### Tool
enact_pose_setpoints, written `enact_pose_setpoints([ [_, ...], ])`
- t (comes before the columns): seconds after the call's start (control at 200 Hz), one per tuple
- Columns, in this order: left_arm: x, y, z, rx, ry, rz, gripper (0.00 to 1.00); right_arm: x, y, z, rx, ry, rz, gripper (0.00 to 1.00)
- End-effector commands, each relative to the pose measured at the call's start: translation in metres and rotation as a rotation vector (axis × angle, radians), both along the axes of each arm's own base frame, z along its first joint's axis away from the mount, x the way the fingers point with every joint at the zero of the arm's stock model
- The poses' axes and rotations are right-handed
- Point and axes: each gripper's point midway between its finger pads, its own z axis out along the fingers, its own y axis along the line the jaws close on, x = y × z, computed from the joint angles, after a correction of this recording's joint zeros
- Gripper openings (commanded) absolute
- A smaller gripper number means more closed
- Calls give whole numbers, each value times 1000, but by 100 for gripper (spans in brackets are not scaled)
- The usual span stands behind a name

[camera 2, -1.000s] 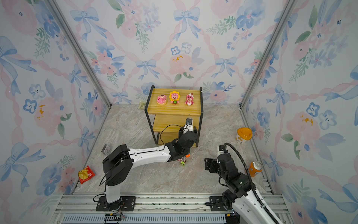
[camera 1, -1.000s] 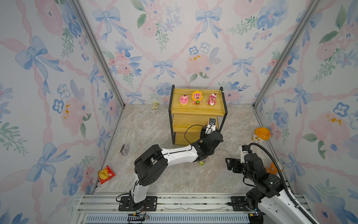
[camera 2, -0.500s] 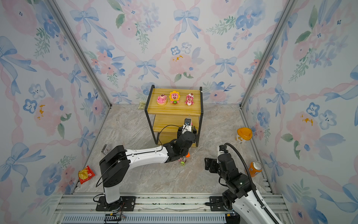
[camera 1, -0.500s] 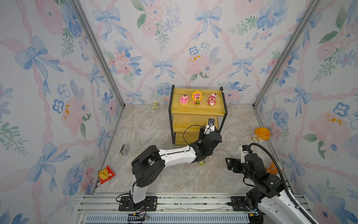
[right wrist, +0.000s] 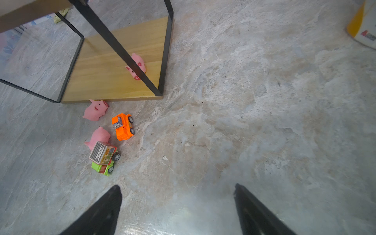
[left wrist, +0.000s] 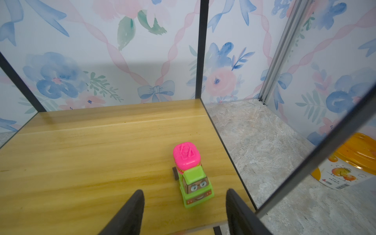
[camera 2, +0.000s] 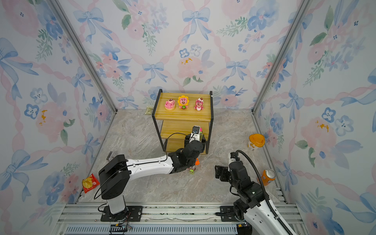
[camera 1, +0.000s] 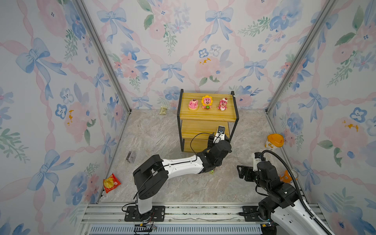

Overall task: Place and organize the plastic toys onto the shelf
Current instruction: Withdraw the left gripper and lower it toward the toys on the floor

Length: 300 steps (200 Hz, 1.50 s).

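Note:
The shelf [camera 1: 207, 118] stands at the back with three pink bears [camera 1: 207, 102] in a row on its top board. My left gripper [left wrist: 184, 191] reaches into the middle tier and is open. The pink-green car [left wrist: 192, 175] rests on that board [left wrist: 91, 152] between and just ahead of its fingertips, touched by neither. One pig [right wrist: 138, 65] lies on the bottom board. On the floor in front lie two pigs [right wrist: 95, 110], the orange car [right wrist: 123, 126] and the red-green car [right wrist: 103, 156]. My right gripper [right wrist: 177, 186] hangs open over bare floor to their right.
A yellow-lidded cup [camera 1: 274, 141] and an orange can [camera 2: 268, 177] stand by the right wall. A red snack packet [camera 1: 110, 182] and a small grey box [camera 1: 130, 157] lie at the left wall. A small wrapper [camera 1: 163, 110] lies left of the shelf, by the back wall.
My left gripper's jaws have spread apart at the middle board, leaving the pink-green car free, and the left arm shifted slightly. The right arm has not moved.

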Motion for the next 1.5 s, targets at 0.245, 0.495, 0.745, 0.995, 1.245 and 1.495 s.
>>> enact_pose_setpoints([
  [0.245, -44, 19, 22, -31, -23, -53, 66, -2, -1, -3, 2, 1, 3, 89],
  [0.495, -69, 30, 0, -49, 33, -124, 69, -3, -5, -3, 1, 11, -23, 89],
  [0.745, -87, 26, -24, -17, 86, -217, 73, -12, -9, -11, 43, 32, -64, 89],
  [0.995, -103, 38, -58, -23, 163, -252, 72, -16, -5, -17, 126, 48, -93, 88],
  [1.245, -121, 71, -99, -21, 247, -246, 71, -18, 3, -22, 150, 67, -79, 86],
  [1.495, -128, 82, -133, 8, 313, -235, 71, -12, 16, -23, 121, 56, -59, 84],
])
